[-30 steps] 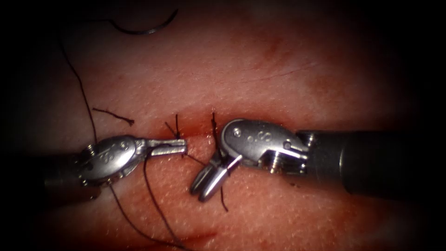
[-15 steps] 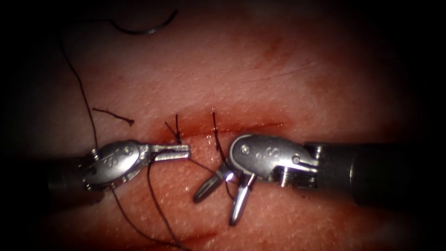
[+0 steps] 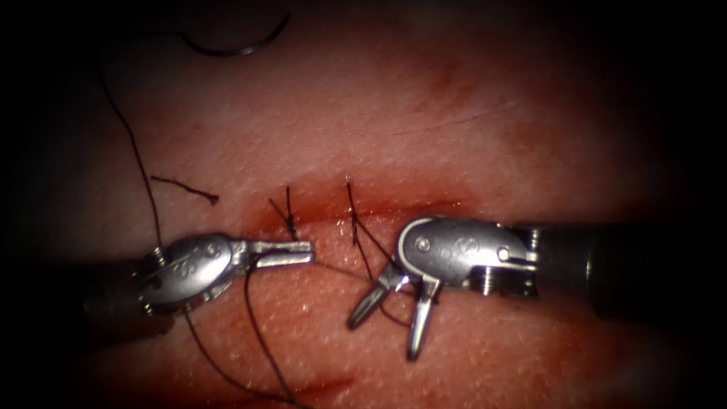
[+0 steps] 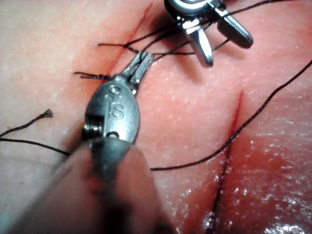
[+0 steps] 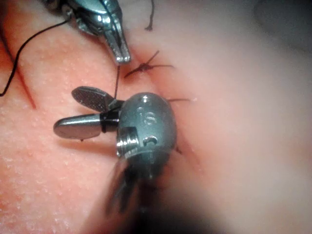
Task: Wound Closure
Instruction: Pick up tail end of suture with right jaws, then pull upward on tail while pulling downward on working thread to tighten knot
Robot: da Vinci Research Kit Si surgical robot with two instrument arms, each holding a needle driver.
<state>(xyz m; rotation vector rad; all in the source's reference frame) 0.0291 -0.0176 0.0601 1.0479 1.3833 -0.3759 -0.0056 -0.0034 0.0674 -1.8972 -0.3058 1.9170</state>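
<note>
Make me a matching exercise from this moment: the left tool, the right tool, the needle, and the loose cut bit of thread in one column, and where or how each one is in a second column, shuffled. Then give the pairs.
Column one:
1. left tool
2. right tool
3. needle
4. cut end of thread

Column two:
A. lying free on the tissue, far up and left of the cut, held by neither tool
B. jaws spread wide, holding nothing
C. jaws shut on the thread beside the left stitch
D. short loose strand on the tissue above the left tool

Pairs: 1-C, 2-B, 3-A, 4-D
</note>
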